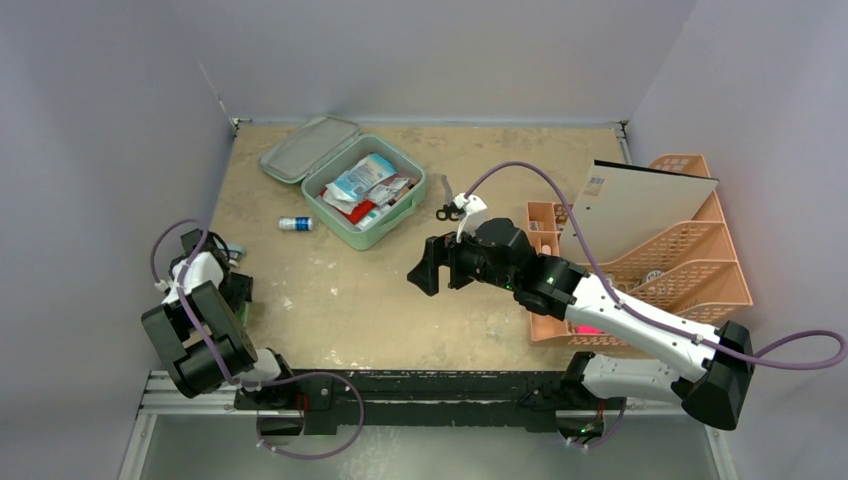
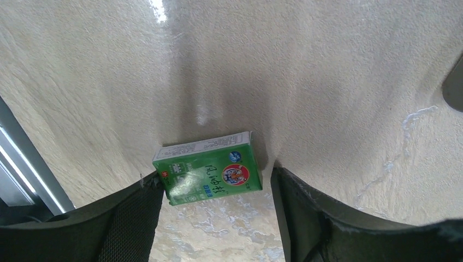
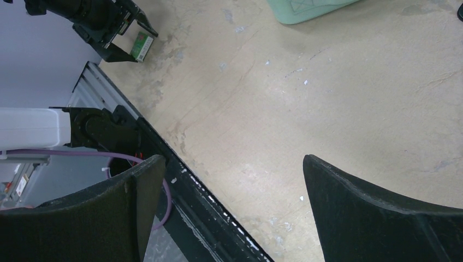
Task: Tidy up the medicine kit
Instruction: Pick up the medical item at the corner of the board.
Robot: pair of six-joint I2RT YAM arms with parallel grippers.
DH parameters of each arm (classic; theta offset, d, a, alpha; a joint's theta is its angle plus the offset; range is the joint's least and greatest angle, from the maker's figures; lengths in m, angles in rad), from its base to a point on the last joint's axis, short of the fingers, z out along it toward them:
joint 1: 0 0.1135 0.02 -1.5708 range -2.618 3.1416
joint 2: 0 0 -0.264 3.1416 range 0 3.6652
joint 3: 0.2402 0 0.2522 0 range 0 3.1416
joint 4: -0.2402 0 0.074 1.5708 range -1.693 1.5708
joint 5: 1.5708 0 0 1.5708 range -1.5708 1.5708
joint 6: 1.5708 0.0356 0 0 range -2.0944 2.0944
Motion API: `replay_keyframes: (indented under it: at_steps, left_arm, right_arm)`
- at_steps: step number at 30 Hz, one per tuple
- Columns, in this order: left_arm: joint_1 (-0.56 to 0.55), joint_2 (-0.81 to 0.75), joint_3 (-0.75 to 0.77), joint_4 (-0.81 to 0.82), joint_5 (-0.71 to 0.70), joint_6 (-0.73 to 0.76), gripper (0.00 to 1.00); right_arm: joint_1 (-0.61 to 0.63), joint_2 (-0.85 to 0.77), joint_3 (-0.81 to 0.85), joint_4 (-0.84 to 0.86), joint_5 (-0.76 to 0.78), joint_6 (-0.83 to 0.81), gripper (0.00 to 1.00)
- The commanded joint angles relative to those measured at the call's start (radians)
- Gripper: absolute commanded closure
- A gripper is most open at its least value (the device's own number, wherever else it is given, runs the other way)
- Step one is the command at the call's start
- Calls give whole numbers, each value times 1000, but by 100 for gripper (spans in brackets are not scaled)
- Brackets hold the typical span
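Left gripper [image 2: 215, 185]: jaws open, gripping nothing. The green box [image 2: 207, 166] lies flat on the table [image 2: 327, 82] between its fingers [image 2: 136, 218], long axis running finger to finger. One end sits just beside a finger; I cannot tell if they touch. I judge this arm takes the box. The kit [image 1: 330, 224] stands open, lid [image 1: 310, 148] thrown back, well ahead and to this gripper's right. Right gripper [image 1: 432, 272]: open, empty, hovering nearer the kit, which lies ahead-left of it.
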Motion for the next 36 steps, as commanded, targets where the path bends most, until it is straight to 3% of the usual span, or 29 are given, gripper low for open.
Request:
replay_keyframes:
  at_steps: [1, 9, 36]
  left_arm:
    - [6, -8, 1, -25, -35, -57, 32]
    - [44, -24, -12, -18, -34, -86, 34]
    - [52, -30, -6, -39, 13, -106, 60]
  right_arm:
    - [4, -14, 14, 26, 7, -1, 1]
    - [4, -4, 32, 14, 9, -3, 1]
    - [3, -23, 2, 17, 6, 0, 1]
